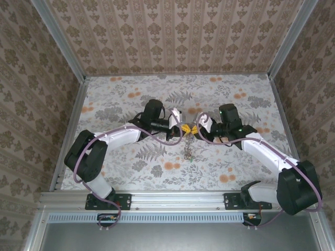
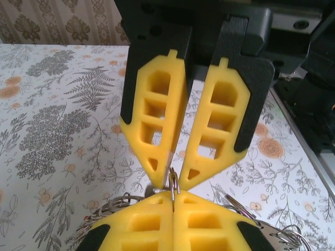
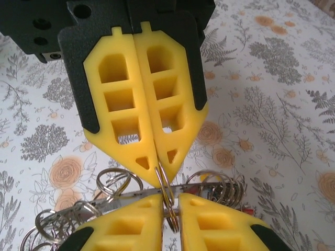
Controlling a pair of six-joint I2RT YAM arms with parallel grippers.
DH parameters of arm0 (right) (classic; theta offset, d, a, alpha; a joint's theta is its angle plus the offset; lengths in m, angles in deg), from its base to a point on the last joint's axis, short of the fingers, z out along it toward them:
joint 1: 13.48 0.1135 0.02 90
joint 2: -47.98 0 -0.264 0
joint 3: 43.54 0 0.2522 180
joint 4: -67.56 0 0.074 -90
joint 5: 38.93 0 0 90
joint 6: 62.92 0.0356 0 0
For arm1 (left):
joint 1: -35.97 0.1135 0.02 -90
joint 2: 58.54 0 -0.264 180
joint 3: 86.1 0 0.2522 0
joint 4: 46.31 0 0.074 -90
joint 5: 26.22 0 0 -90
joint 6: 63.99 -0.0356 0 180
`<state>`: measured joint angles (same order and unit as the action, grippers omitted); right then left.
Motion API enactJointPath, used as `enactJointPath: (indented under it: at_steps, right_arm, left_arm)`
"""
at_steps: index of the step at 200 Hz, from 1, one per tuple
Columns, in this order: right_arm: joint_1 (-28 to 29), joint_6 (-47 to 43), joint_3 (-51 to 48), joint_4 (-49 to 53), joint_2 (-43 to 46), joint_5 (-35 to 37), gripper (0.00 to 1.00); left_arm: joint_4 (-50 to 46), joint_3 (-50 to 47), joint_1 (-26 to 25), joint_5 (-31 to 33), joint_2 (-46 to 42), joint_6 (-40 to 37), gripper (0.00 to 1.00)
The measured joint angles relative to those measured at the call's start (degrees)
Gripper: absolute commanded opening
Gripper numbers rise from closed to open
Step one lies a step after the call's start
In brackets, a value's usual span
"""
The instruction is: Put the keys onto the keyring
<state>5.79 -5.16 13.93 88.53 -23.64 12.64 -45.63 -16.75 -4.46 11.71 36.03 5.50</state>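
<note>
L gripper squeezes shut on a small ring, R gripper sits a bit apart round it, keyring hangs just under them & looks thin, hard, slippy, so pinch its wire flat.

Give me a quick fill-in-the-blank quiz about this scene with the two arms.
1. The left claw and right claw both have ____ fingers.
2. The left claw is ____ on a small metal ring.
3. The table carries a ____ print.
Missing: yellow; shut; floral.
</note>
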Motion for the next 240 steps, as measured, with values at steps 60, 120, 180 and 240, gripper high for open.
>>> enactJointPath:
  at_steps: [60, 120, 180, 240]
  right_arm:
    - [-0.39, 2.60, -0.39, -3.87, 0.00, -1.77, 0.02]
    - [-0.02, 0.48, 2.34, 2.34, -0.02, -0.31, 0.00]
    - [1.46, -3.37, 7.26, 11.32, -0.37, 3.56, 0.00]
    - [2.27, -4.26, 8.37, 14.34, -0.76, 4.24, 0.00]
  left_arm:
    - [4.81, -0.48, 0.66, -0.48, 0.00, 2.73, 0.00]
    - [2.25, -0.44, 0.26, 0.28, -0.42, 0.72, 0.23]
    - [-6.29, 2.60, -0.50, 2.62, -1.31, -4.59, 0.27]
    - [-6.82, 2.91, -0.83, 3.28, -1.31, -4.94, 0.27]
